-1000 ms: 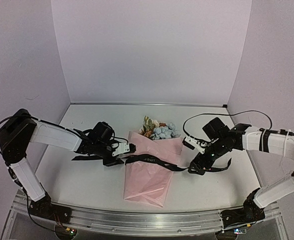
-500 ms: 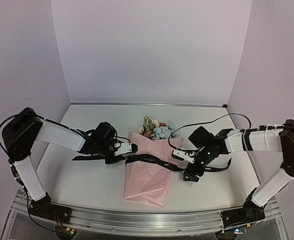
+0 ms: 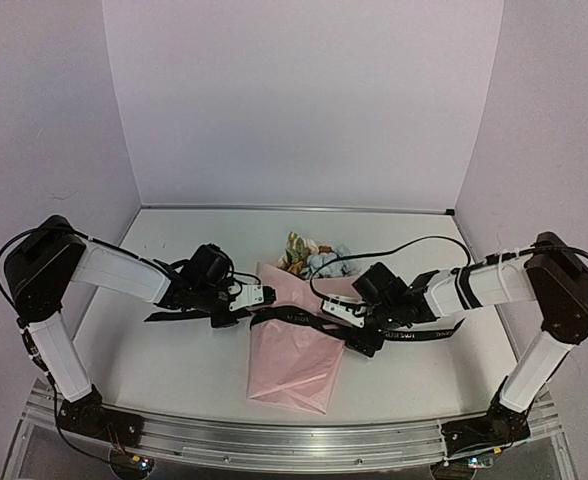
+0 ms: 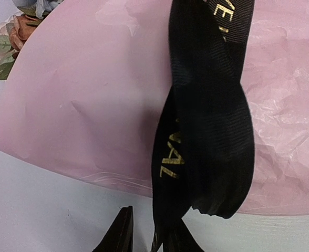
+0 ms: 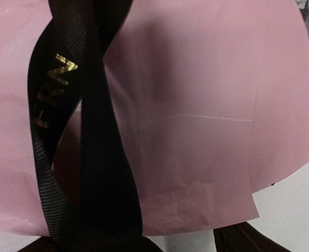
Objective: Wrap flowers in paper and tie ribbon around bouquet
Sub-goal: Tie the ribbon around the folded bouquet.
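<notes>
Lying lengthwise at the middle of the table [image 3: 174, 375], the bouquet [image 3: 296, 350] is seen with its blooms toward the far wall and its other end toward the arms' bases. The flowers [image 3: 314, 262] — pale blue, cream and orange-brown — show beyond the far edge of the paper [image 4: 75, 100], which is pale pink and creased. The ribbon [image 3: 292, 319], black with gold lettering, is laid crosswise over the far half of the paper, and a twist is seen in it in both wrist views. Its tails run out onto the table on either side, one beneath the left arm, the other toward the right arm.

The left gripper [image 4: 150, 240] is placed at the paper's left edge. Its jaws are drawn narrow, and the ribbon passes down between the two dark fingertips. A sliver of table is seen between one fingertip and the ribbon, so whether the ribbon is actually pinched cannot be told.

The right gripper [image 5: 144, 244] is placed at the paper's right edge, low over the ribbon. Its jaws are set wide apart — the ribbon runs down between them, nearer one finger than the other, and nothing is clamped.
</notes>
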Controlling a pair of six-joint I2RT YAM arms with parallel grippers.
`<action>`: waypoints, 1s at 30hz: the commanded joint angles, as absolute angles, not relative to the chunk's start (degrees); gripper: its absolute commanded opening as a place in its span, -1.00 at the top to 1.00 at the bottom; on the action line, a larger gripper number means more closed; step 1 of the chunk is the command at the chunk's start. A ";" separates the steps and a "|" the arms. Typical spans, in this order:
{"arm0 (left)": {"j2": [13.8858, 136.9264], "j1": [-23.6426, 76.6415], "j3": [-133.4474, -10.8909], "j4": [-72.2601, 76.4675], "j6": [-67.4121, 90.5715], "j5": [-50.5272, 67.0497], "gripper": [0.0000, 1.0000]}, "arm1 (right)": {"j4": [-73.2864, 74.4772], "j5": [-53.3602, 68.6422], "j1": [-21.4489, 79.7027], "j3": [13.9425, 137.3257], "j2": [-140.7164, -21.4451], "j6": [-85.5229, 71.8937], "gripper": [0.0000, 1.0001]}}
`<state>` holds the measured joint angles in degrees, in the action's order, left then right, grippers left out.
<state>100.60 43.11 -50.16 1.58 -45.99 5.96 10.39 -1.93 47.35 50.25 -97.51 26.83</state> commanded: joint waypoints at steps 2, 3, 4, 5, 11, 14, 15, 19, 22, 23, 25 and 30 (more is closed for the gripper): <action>99.61 43.07 -50.40 3.35 -44.99 6.73 0.62 | 6.24 -5.68 47.56 48.79 -94.25 27.57 -0.65; 99.62 43.07 -50.37 3.37 -44.98 6.76 0.62 | 6.24 -5.37 47.57 48.89 -94.35 27.59 -0.65; 99.63 43.07 -50.31 3.39 -45.00 6.77 0.63 | 6.24 -5.04 47.57 49.12 -94.63 27.60 -0.65; 99.65 43.07 -50.24 3.44 -44.97 6.75 0.64 | 6.24 -4.78 47.56 49.41 -95.10 27.52 -0.64; 99.38 43.03 -50.12 3.47 -43.83 6.45 0.75 | 6.15 -4.97 47.56 49.90 -98.43 26.38 -0.48; 98.76 43.07 -49.61 3.69 -42.69 5.64 0.88 | 5.99 -6.04 47.52 49.54 -98.94 25.46 -0.16; 98.39 43.07 -49.34 3.96 -42.11 5.28 0.93 | 5.86 -6.34 47.52 49.22 -98.80 25.25 -0.05; 96.55 43.07 -47.81 4.48 -39.83 4.32 1.00 | 5.55 -7.68 47.50 47.70 -97.63 24.67 0.32; 95.10 43.07 -46.70 4.50 -38.78 3.82 1.00 | 5.42 -8.33 47.46 46.67 -96.86 24.33 0.40; 94.62 43.07 -46.45 4.46 -38.56 3.56 1.00 | 5.32 -8.50 47.46 46.35 -96.55 24.10 0.41; 94.22 43.07 -46.16 4.05 -38.17 3.14 1.00 | 5.27 -8.83 47.46 45.70 -95.97 23.39 0.43; 93.62 43.07 -45.42 4.20 -37.59 2.76 1.00 | 5.27 -8.56 47.37 44.97 -95.13 21.47 0.73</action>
<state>95.90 43.13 -46.05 2.66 -38.99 3.86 5.53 -7.42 47.40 45.93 -97.37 23.83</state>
